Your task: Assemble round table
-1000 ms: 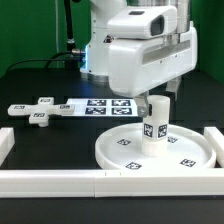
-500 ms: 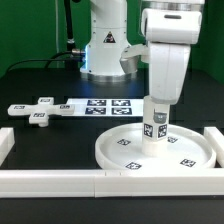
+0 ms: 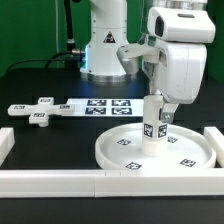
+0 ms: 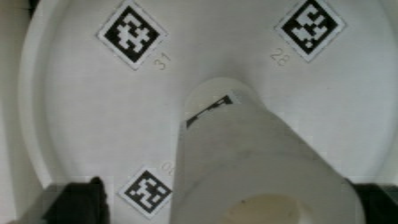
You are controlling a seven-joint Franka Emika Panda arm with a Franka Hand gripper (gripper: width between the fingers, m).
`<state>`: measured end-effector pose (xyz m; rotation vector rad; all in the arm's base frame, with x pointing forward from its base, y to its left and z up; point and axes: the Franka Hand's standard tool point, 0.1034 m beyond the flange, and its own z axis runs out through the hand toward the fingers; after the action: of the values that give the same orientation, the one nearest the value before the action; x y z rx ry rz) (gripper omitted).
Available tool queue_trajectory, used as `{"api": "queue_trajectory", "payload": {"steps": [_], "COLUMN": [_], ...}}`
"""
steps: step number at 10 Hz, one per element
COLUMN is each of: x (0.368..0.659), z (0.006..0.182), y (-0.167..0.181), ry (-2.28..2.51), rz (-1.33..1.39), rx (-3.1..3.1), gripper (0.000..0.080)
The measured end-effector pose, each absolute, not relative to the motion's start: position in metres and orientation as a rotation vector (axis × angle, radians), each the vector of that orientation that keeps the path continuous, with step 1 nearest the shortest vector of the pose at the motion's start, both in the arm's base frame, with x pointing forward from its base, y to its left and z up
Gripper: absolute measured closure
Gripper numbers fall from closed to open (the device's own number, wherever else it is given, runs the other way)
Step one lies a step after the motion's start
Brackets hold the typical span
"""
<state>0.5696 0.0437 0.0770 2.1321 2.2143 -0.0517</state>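
Over at the exterior view's left the cross-shaped piece (image 3: 38, 111) lies flat, well apart from the action. In front of the marker board (image 3: 100, 105) sits the round disc (image 3: 190, 152), with the post (image 3: 153, 125) upright at its middle – long axis vertical, top pointing straight up into the gripper (image 3: 157, 104). The gripper hangs directly above, and its fingers (image 4: 75, 200) look spread wide, straddling the post's top – a gap shows on one side.

The black tabletop (image 3: 30, 85) carries a large rimmed white plastic disc (image 3: 112, 152) beneath the pincer (image 3: 156, 100), the marker board (image 3: 100, 104) near it, and a white plastic cross-shaped piece (image 3: 38, 110) well apart.
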Motion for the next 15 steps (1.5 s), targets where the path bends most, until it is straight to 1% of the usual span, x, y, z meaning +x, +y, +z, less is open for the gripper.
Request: {"api": "queue_trajectory", "payload": {"steps": [1, 2, 6, 11, 15], "x": [0.5695, 0.5673, 0.5664, 0.5658, 0.5659], "z": [0.0768, 0.0759, 0.0754, 0.075, 0.0749], "y": [0.0435, 0.043, 0.0427, 0.0487, 0.048], "ry": [2.214, 2.217, 2.13, 1.322, 0.965], "rz": [-0.052, -0.065, -0.061, -0.019, -0.011], "rx": [2.133, 2.137, 2.229, 2.804, 2.947], "gripper": [0.0269, 0.0387, 0.0387, 0.0387, 0.0387]}}
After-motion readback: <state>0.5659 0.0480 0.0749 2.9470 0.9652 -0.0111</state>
